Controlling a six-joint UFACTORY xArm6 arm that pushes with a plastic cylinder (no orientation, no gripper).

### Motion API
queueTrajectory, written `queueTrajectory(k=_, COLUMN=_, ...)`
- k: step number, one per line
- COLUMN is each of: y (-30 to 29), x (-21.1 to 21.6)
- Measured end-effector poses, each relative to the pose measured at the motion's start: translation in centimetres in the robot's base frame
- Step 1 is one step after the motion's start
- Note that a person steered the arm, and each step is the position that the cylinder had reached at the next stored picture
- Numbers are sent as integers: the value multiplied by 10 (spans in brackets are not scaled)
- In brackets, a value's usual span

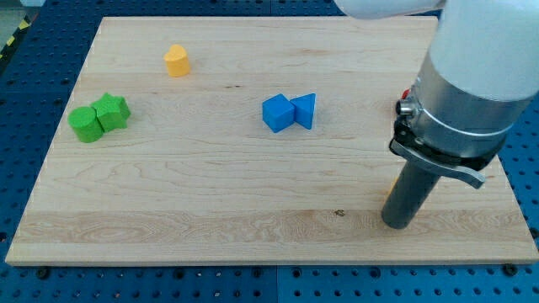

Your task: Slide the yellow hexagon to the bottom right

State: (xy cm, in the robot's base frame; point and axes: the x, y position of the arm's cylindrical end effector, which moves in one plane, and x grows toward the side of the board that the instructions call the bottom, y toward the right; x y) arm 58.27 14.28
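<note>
A yellow block (176, 61), heart-shaped, sits near the board's top left. My tip (398, 225) rests on the board near the bottom right, far from that block. A thin yellow-orange sliver (391, 188) shows just left of the rod, mostly hidden behind it; its shape cannot be made out.
Two green blocks (98, 117) touch each other at the left edge. A blue cube (277, 113) and a blue triangle (305, 110) touch in the middle. A small red piece (406, 93) shows beside the arm body (472, 76), which hides the top right. The wooden board (210, 194) lies on a blue pegboard.
</note>
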Motion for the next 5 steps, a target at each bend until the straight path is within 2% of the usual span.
queueTrajectory(k=2, y=-17, x=1)
queueTrajectory(k=5, y=-26, x=-38)
